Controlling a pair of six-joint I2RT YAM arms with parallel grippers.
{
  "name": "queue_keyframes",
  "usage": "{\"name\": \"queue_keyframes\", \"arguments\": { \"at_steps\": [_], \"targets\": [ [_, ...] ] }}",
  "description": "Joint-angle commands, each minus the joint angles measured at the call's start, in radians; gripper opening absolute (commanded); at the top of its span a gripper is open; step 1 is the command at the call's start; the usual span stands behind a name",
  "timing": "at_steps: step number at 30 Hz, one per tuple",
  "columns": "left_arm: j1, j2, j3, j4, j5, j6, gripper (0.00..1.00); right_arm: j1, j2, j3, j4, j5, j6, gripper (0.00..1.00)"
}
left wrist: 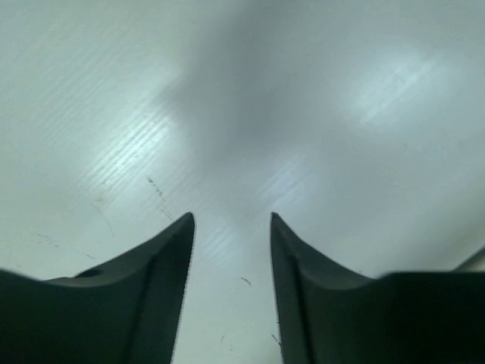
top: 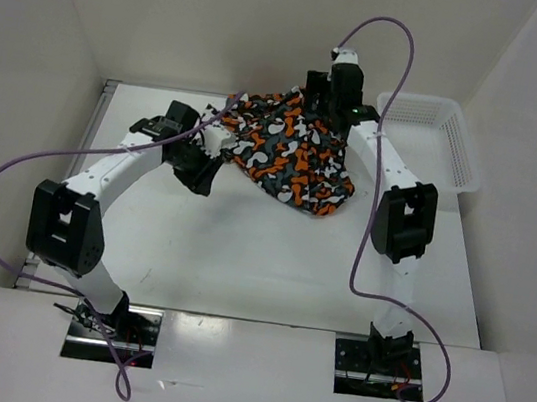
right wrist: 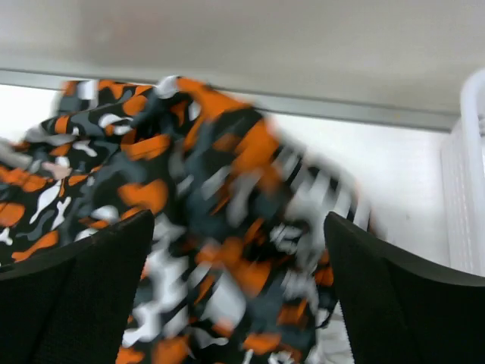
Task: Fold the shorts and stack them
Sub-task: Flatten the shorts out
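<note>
The shorts (top: 291,149), printed in orange, white, black and grey-teal, lie in a loose crumpled spread at the back middle of the table. My right gripper (top: 327,97) is at their far edge. In the right wrist view it (right wrist: 239,220) is wide open and holds nothing, with the blurred shorts (right wrist: 220,220) showing between and beyond the fingers. My left gripper (top: 199,170) is just beside the shorts' left edge. In the left wrist view it (left wrist: 231,220) is open and empty over bare table, with no cloth in sight.
A white lattice basket (top: 440,136) stands at the back right, also at the right edge of the right wrist view (right wrist: 470,174). White walls enclose the table's left, back and right. The purple cables loop above both arms.
</note>
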Motion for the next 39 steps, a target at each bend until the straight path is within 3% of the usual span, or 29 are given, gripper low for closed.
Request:
{"name": "queue_keyframes", "arguments": {
  "at_steps": [1,6,8,11,12,13,17,19,20,21,23,26,29,35,39],
  "targets": [
    [0.005,-0.057,-0.085,-0.078,0.139,0.034,0.57,0.011,0.053,0.129,0.011,0.010,-0.028,1.00],
    [0.037,-0.071,-0.066,-0.037,0.091,0.014,0.70,0.011,-0.123,-0.053,-0.035,-0.021,-0.019,1.00],
    [0.037,-0.010,0.005,-0.023,0.091,-0.014,0.82,0.011,-0.176,-0.186,-0.046,-0.010,-0.019,1.00],
    [0.026,0.138,0.227,0.006,0.117,-0.066,0.89,-0.004,-0.251,-0.315,-0.078,0.002,0.059,0.90],
    [0.017,0.186,0.294,0.018,0.117,-0.075,0.97,-0.034,-0.260,-0.355,-0.078,0.016,0.075,0.85],
    [-0.012,0.232,0.441,0.019,0.117,-0.075,0.97,-0.048,-0.260,-0.369,-0.088,0.028,0.090,0.75],
    [-0.098,0.483,0.769,0.110,-0.029,-0.086,1.00,-0.127,-0.211,-0.380,-0.111,0.016,0.167,0.63],
    [-0.118,0.573,0.903,0.137,-0.076,-0.086,1.00,-0.127,-0.184,-0.380,-0.111,0.036,0.167,0.65],
    [-0.127,0.675,0.984,0.137,-0.094,-0.086,1.00,-0.127,-0.153,-0.368,-0.101,0.054,0.167,0.74],
    [-0.127,0.729,1.161,0.123,-0.095,-0.097,1.00,-0.127,-0.141,-0.358,-0.101,0.055,0.167,0.78],
    [-0.136,0.893,1.343,0.074,-0.095,-0.111,1.00,-0.136,-0.107,-0.346,-0.101,0.055,0.178,0.84],
    [-0.136,1.066,1.581,0.028,-0.104,-0.111,1.00,-0.136,-0.082,-0.346,-0.112,0.055,0.187,0.87],
    [-0.146,1.163,1.648,-0.030,-0.082,-0.111,1.00,-0.145,-0.059,-0.369,-0.123,0.045,0.199,0.88],
    [-0.137,1.234,1.639,-0.043,-0.185,-0.121,1.00,-0.145,-0.010,-0.389,-0.123,0.025,0.209,0.88],
    [-0.136,1.234,1.619,-0.060,-0.196,-0.109,1.00,-0.145,0.014,-0.409,-0.112,0.006,0.198,0.82]
  ]
}}
